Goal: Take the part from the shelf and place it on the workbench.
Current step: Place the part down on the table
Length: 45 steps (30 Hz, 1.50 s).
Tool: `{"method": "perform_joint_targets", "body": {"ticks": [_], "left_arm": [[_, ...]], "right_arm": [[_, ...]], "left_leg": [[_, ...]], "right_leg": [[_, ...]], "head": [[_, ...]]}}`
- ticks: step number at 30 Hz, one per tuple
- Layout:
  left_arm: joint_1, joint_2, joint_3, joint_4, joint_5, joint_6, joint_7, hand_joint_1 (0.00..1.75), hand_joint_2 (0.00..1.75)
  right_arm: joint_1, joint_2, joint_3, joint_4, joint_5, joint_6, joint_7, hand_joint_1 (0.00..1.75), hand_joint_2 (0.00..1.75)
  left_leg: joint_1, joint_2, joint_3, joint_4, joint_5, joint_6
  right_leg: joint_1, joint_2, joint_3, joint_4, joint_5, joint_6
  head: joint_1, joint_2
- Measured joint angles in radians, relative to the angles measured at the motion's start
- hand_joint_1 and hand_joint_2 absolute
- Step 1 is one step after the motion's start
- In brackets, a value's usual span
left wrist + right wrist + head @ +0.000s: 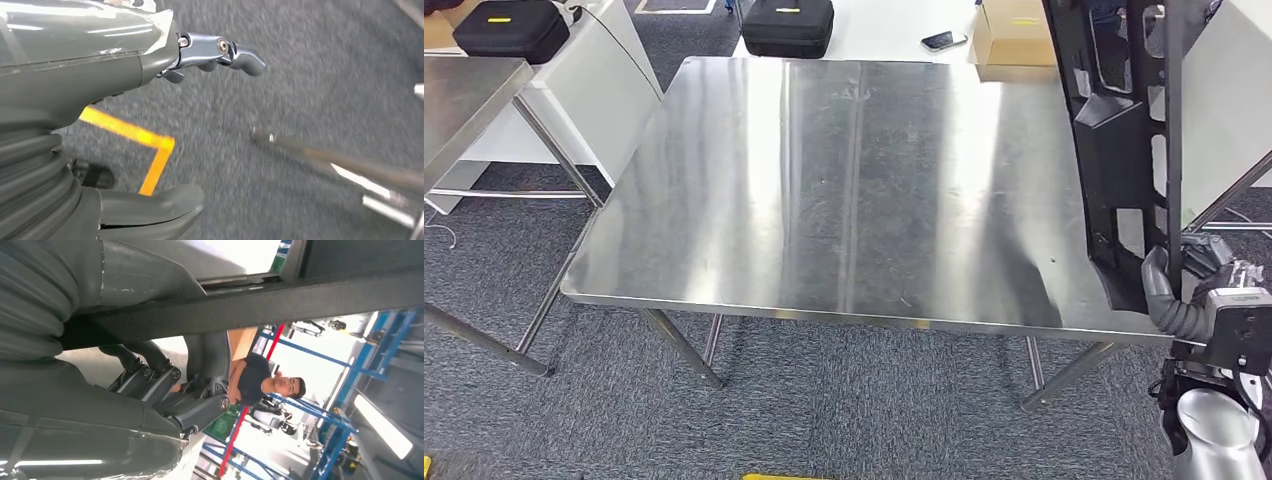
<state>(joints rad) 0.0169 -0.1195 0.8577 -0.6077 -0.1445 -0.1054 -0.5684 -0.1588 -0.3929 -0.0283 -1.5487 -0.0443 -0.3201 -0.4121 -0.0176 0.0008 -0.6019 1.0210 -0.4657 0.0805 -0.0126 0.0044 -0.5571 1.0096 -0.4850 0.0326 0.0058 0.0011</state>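
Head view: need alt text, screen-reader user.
The robot's right hand holds a long black plastic part upright over the right edge of a bare stainless-steel workbench. Behind the workbench, a white table carries a black case, a phone and a cardboard box.

One black case [788, 26] [512, 29], phone [943, 41], cardboard box [1014, 32] on white table [874, 35]; person [260, 382] standing beyond.
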Motion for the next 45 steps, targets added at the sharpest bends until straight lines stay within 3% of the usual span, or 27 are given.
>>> {"method": "perform_joint_targets", "body": {"ticks": [2, 3, 6, 7, 8, 9, 11, 12, 14, 16, 18, 22, 23, 25, 27, 29, 32, 38, 41, 45], "left_arm": [[0.000, -0.001, 0.000, 0.000, 0.000, 0.000, -0.002, 0.00, 1.75], [0.000, -0.002, 0.000, 0.000, 0.000, -0.001, -0.002, 0.00, 1.75], [-0.001, -0.007, 0.000, 0.000, 0.000, -0.001, -0.004, 0.00, 1.75], [-0.001, -0.009, 0.000, 0.000, -0.001, -0.001, -0.003, 0.00, 1.75], [0.000, -0.011, 0.000, 0.000, -0.001, -0.001, -0.003, 0.00, 1.75], [0.000, -0.013, 0.000, 0.000, -0.001, -0.001, -0.003, 0.00, 1.75], [0.000, -0.014, 0.001, 0.000, 0.000, -0.001, -0.003, 0.00, 1.75], [0.000, -0.014, 0.001, 0.000, -0.001, -0.001, -0.003, 0.00, 1.75], [0.000, -0.014, 0.001, -0.001, -0.001, -0.002, -0.002, 0.00, 1.75], [0.000, -0.016, 0.001, -0.005, -0.003, -0.005, 0.001, 0.00, 1.75], [0.000, -0.019, 0.000, -0.010, -0.008, -0.008, 0.005, 0.00, 1.75], [0.003, -0.021, 0.001, -0.015, -0.014, -0.016, 0.012, 0.00, 1.75], [0.004, -0.022, 0.002, -0.015, -0.015, -0.018, 0.012, 0.00, 1.75], [0.004, -0.023, 0.005, -0.016, -0.020, -0.021, 0.013, 0.00, 1.75], [0.003, -0.023, 0.011, -0.018, -0.024, -0.026, 0.013, 0.00, 1.75], [0.002, -0.023, 0.016, -0.021, -0.027, -0.029, 0.015, 0.00, 1.75], [0.001, -0.028, 0.017, -0.022, -0.029, -0.029, 0.018, 0.00, 1.75], [0.000, -0.029, 0.019, -0.025, -0.034, -0.035, 0.018, 0.00, 1.75], [-0.008, -0.028, 0.019, -0.024, -0.035, -0.040, 0.018, 0.00, 1.75], [-0.036, -0.018, 0.015, -0.013, -0.035, -0.031, 0.015, 0.00, 1.75]], "right_arm": [[0.006, -0.003, -0.003, -0.009, 0.001, 0.000, 0.000, 1.75, 1.75], [0.006, -0.004, -0.005, -0.013, 0.002, 0.000, -0.001, 1.75, 1.75], [0.010, -0.006, -0.009, -0.015, 0.001, 0.000, -0.002, 1.75, 1.75], [0.014, -0.005, -0.009, -0.015, 0.000, 0.000, -0.001, 1.75, 1.75], [0.018, -0.005, -0.009, -0.015, 0.000, -0.001, -0.001, 1.75, 1.75], [0.021, -0.005, -0.010, -0.015, 0.000, -0.001, -0.001, 1.75, 1.75], [0.021, -0.005, -0.011, -0.016, 0.000, -0.002, -0.001, 1.75, 1.75], [0.021, -0.005, -0.012, -0.016, 0.000, -0.003, 0.000, 1.75, 1.75], [0.021, -0.006, -0.014, -0.017, 0.006, -0.003, 0.004, 1.75, 1.75], [0.021, -0.009, -0.015, -0.017, 0.026, -0.003, 0.014, 1.75, 1.75], [0.017, -0.018, -0.016, -0.018, 0.058, -0.003, 0.033, 1.75, 1.75], [-0.005, -0.039, -0.017, -0.013, 0.105, 0.013, 0.079, 1.75, 1.75], [-0.013, -0.046, -0.017, -0.006, 0.115, 0.022, 0.093, 1.75, 1.75], [-0.031, -0.067, -0.017, 0.017, 0.142, 0.044, 0.125, 1.75, 1.75], [-0.057, -0.094, -0.018, 0.049, 0.179, 0.068, 0.156, 1.75, 1.75], [-0.080, -0.116, -0.019, 0.077, 0.203, 0.081, 0.172, 1.75, 1.75], [-0.098, -0.140, -0.023, 0.104, 0.212, 0.087, 0.179, 1.75, 1.75], [-0.126, -0.165, -0.023, 0.140, 0.268, 0.115, 0.227, 1.75, 1.75], [-0.174, -0.195, -0.012, 0.199, 0.368, 0.189, 0.299, 1.75, 1.75], [-0.327, -0.217, 0.062, 0.377, 0.592, 0.253, 0.378, 1.75, 1.75]], "left_leg": [[0.005, -0.002, 0.025, -0.029, 0.008, -0.001], [0.009, -0.002, 0.040, -0.044, 0.013, -0.002], [0.014, -0.005, 0.063, -0.059, 0.008, -0.002], [0.015, -0.006, 0.069, -0.058, 0.002, -0.004], [0.017, -0.008, 0.075, -0.058, -0.004, -0.007], [0.019, -0.010, 0.083, -0.056, -0.012, -0.011], [0.021, -0.013, 0.096, -0.045, -0.033, -0.024], [0.021, -0.014, 0.098, -0.038, -0.045, -0.031], [0.017, -0.016, 0.097, -0.030, -0.062, -0.042], [0.020, -0.015, 0.099, -0.027, -0.070, -0.049], [0.025, -0.011, 0.081, 0.016, -0.096, -0.059], [0.028, -0.007, -0.058, 0.256, -0.190, -0.071], [0.029, -0.007, -0.085, 0.285, -0.189, -0.071], [0.029, -0.005, -0.094, 0.251, -0.134, -0.068], [0.030, -0.004, -0.058, 0.126, -0.041, -0.062], [0.029, -0.005, -0.018, 0.026, 0.007, -0.058], [0.023, -0.011, -0.010, 0.005, 0.012, -0.058], [0.012, -0.017, -0.010, 0.006, 0.008, -0.042], [0.009, -0.017, -0.011, 0.006, 0.008, -0.036], [0.007, -0.015, -0.012, 0.006, 0.011, -0.030]], "right_leg": [[0.002, -0.003, -0.001, 0.010, -0.009, 0.008], [0.004, -0.004, -0.015, 0.040, -0.022, 0.008], [-0.001, -0.003, -0.120, 0.228, -0.080, 0.009], [-0.005, -0.003, -0.150, 0.268, -0.084, 0.017], [-0.009, -0.004, -0.163, 0.272, -0.073, 0.028], [-0.014, -0.004, -0.154, 0.234, -0.044, 0.043], [-0.023, -0.006, -0.097, 0.093, 0.029, 0.071], [-0.025, -0.006, -0.070, 0.036, 0.052, 0.072], [-0.023, -0.005, -0.050, 0.000, 0.058, 0.054], [-0.023, -0.002, -0.048, 0.002, 0.051, 0.036], [-0.028, -0.003, -0.042, 0.001, 0.044, 0.022], [-0.029, -0.004, -0.029, 0.001, 0.032, 0.005], [-0.029, -0.005, -0.027, 0.001, 0.030, 0.004], [-0.029, -0.004, -0.018, 0.001, 0.023, 0.004], [-0.030, -0.003, -0.005, 0.001, 0.013, 0.010], [-0.022, -0.001, -0.001, 0.003, 0.006, 0.019], [-0.013, -0.003, -0.001, 0.001, 0.002, 0.022], [-0.019, -0.007, 0.009, -0.017, 0.007, 0.030], [-0.021, -0.007, 0.010, -0.019, 0.009, 0.034], [-0.023, -0.006, 0.008, -0.020, 0.014, 0.041]], "head": [[0.000, 0.000], [0.001, 0.000], [0.004, 0.000], [0.004, 0.000], [0.004, 0.000], [0.004, 0.000], [0.006, 0.000], [0.006, 0.000], [0.006, 0.000], [0.004, 0.000], [0.003, 0.000], [0.002, 0.000], [0.002, 0.000], [0.002, 0.000], [0.001, 0.000], [0.001, 0.000], [0.002, 0.000], [0.002, 0.000], [0.002, 0.000], [0.002, 0.000]]}}
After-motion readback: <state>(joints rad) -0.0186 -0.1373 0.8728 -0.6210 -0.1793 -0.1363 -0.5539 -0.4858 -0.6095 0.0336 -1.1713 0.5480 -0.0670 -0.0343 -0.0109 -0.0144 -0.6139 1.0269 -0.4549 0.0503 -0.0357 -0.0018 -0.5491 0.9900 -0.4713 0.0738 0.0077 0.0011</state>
